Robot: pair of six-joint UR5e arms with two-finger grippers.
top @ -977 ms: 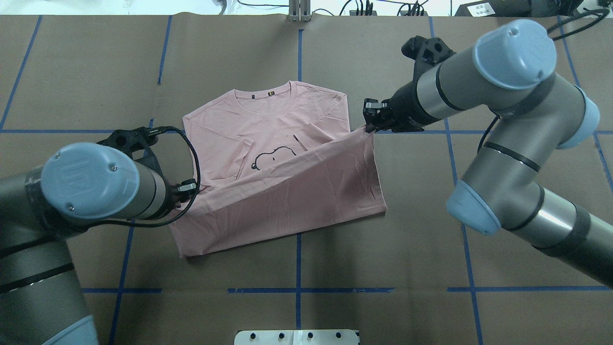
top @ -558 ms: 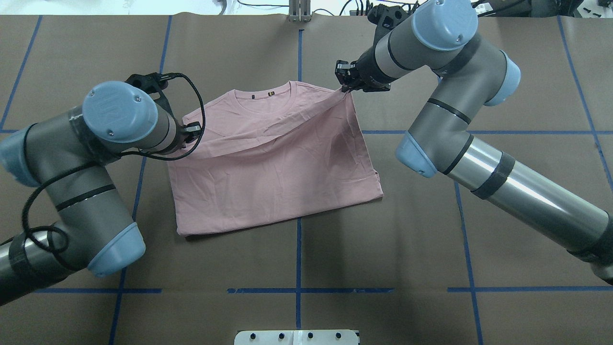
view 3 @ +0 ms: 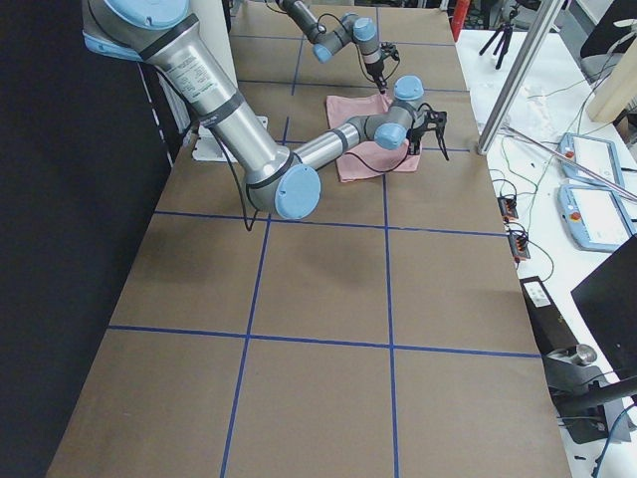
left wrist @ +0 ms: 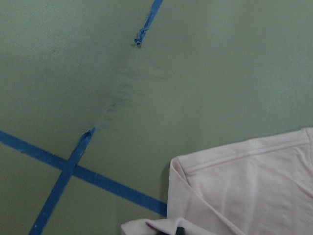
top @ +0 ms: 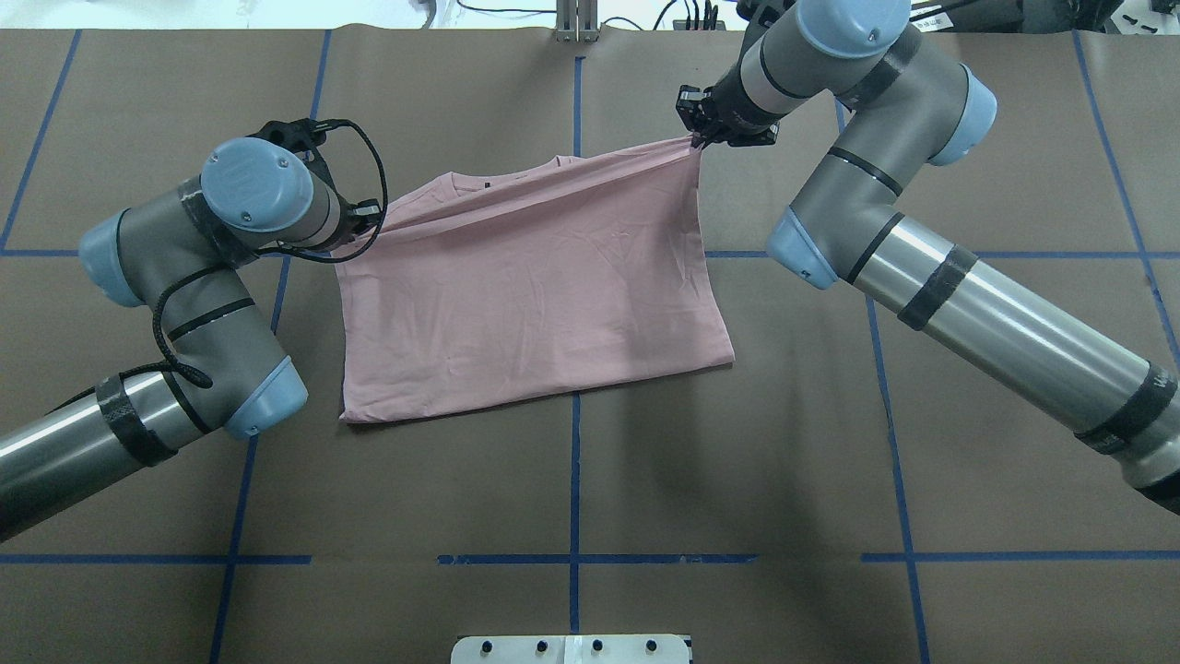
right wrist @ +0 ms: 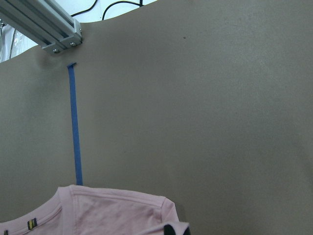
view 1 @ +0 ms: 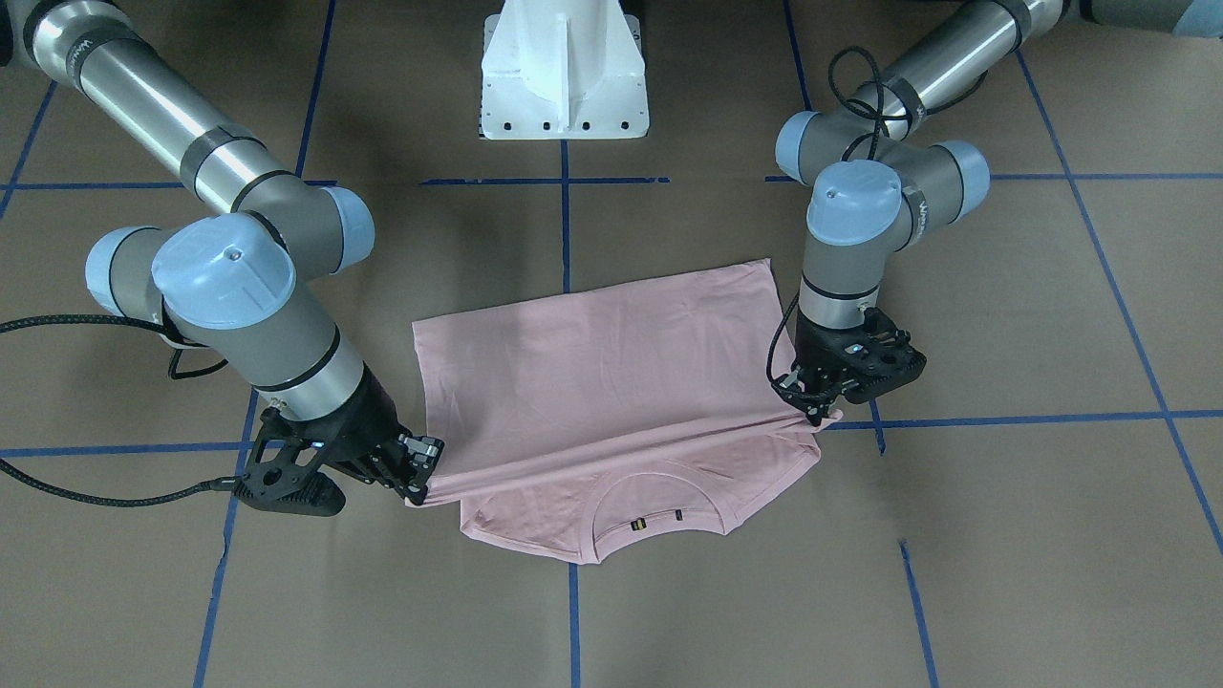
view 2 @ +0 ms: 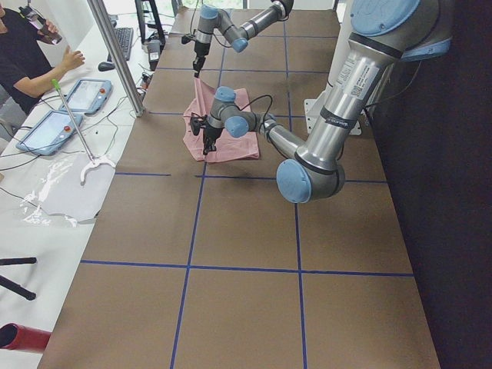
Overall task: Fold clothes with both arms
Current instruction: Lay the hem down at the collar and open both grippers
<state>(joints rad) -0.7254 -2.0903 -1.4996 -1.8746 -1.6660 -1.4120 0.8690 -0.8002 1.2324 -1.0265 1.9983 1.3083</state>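
The pale pink T-shirt (top: 525,295) lies on the brown table, its lower half drawn up over the front so only plain pink back fabric shows. In the front-facing view the collar (view 1: 650,502) still peeks out beyond the raised hem. My left gripper (top: 367,221) (view 1: 820,413) is shut on one hem corner by the shirt's left shoulder. My right gripper (top: 696,138) (view 1: 418,492) is shut on the other hem corner near the right shoulder. The hem hangs taut between them, slightly above the cloth. Each wrist view catches a pink shoulder (left wrist: 254,191) (right wrist: 112,215).
Blue tape lines (top: 573,461) grid the brown table. The white pedestal base (view 1: 564,76) sits at the robot's edge. An aluminium post (top: 576,23) stands at the far edge. A person (view 2: 23,54) sits at a side desk with tablets (view 2: 88,96).
Both grippers have carried the hem farther toward the collar. The folded half now covers the dog print and reaches the neckline. Both arms swung away from the robot.
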